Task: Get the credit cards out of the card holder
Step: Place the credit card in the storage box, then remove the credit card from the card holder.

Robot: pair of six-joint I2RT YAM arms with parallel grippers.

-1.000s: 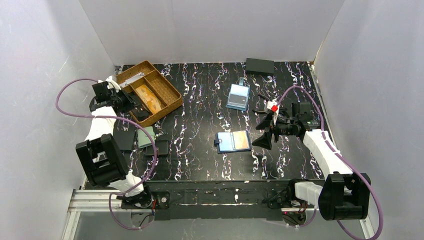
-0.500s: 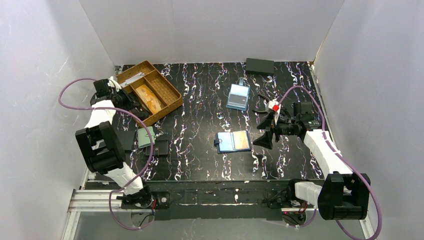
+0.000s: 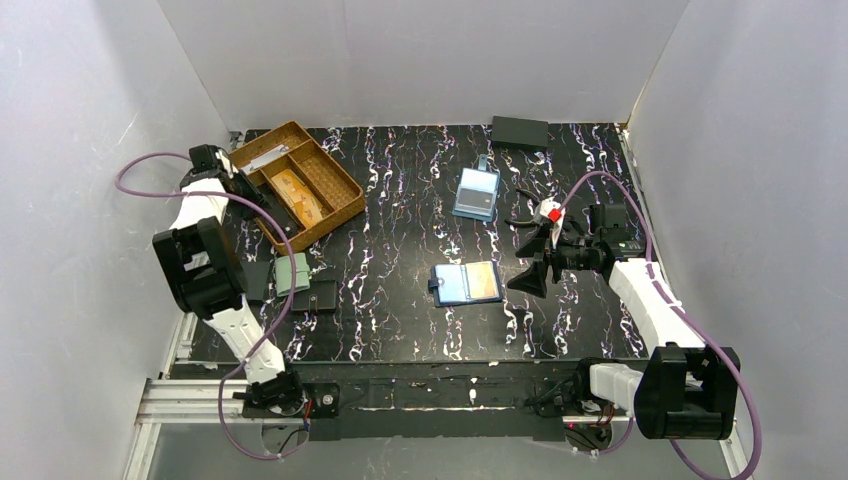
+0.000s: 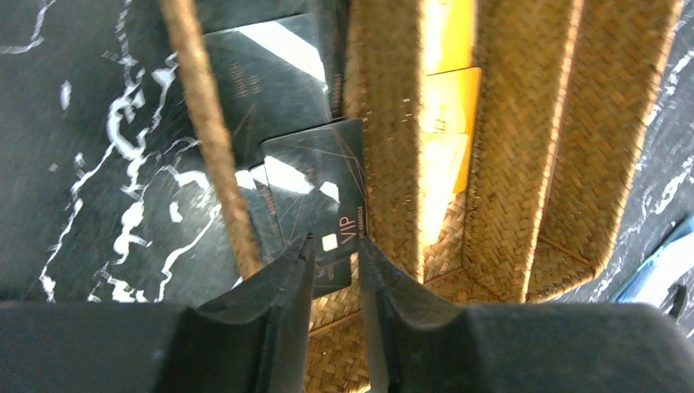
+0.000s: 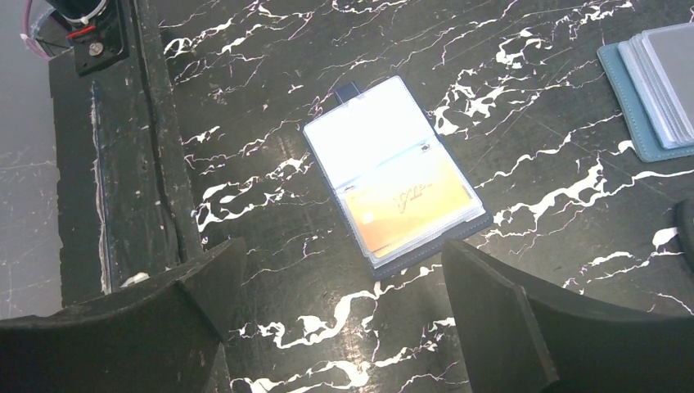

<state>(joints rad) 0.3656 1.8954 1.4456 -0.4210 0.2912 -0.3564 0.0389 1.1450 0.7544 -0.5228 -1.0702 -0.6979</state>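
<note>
Far to the left of the holder (image 3: 466,283), and beyond it, the left claw (image 4: 334,241) hangs over a woven tray (image 3: 338,178). Its jaws stand only narrowly apart. A black card (image 4: 315,192) with a chip and the word VIP lies flat just under the tips, in the tray's outer compartment, next to another black one. The card shows its face and not its edge, so the jaws do not seem to pinch it; it looks set down there. Orange cards (image 4: 448,98) lie in the next compartment, so the tray is probably where removed cards are collected, sorted by colour.

The holder lies open and flat on the table (image 5: 245,184), with its snap tab pointing away from the right claw (image 5: 344,266). One orange card (image 5: 405,209) sits in the holder's right page, behind the clear slot. The left page looks empty, though glare makes this unsure.

The right claw hovers just to the right of the holder, jaws fully wide, holding nothing, and tilted toward it. This posture is probably a ready one: wide jaws can come down on the card's free edge. At least this one card remains to be taken out.
</note>
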